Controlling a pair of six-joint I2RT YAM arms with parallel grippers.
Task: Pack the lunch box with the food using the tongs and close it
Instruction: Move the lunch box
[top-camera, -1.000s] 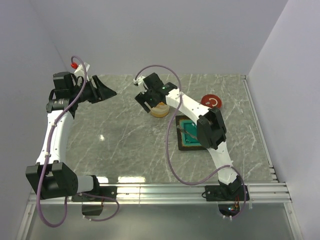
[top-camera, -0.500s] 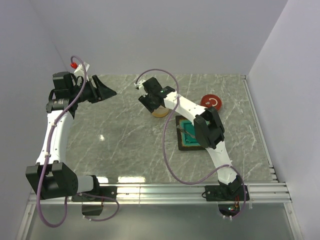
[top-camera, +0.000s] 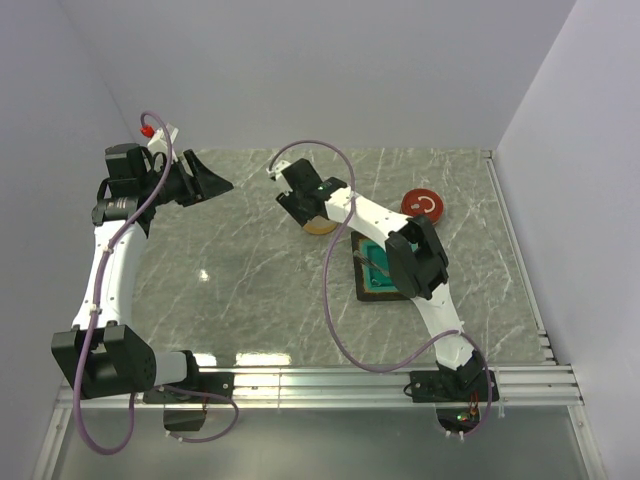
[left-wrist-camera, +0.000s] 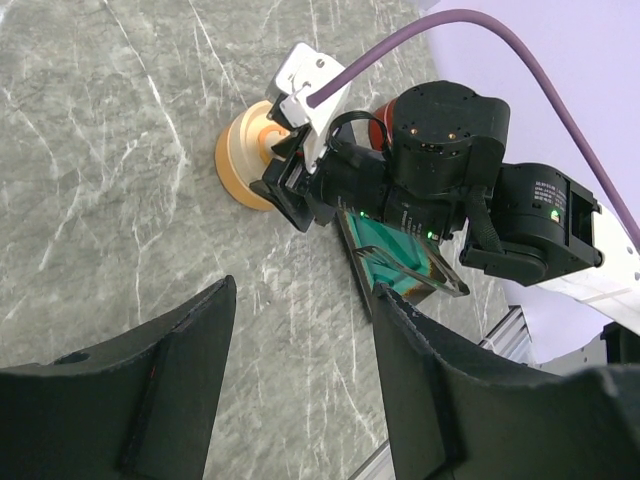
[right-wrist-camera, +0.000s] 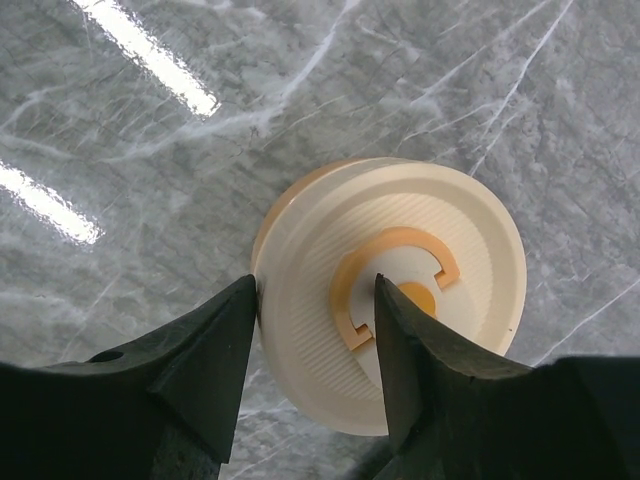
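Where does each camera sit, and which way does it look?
Top external: above and behind the robot, looking down at the table; left arm and right arm show.
Left wrist: raised at the left, looking across at the right arm; left fingers below.
Right wrist: straight down at the cream lid; right fingers below.
All three show that lid.

- grey marble table (top-camera: 230, 260), white veins
- cream lid (right-wrist-camera: 400, 290), finely ribbed, orange ring
- red lid (top-camera: 424, 204), white mark
- teal tray (top-camera: 378, 282), dark rim
- purple cable (top-camera: 340, 330)
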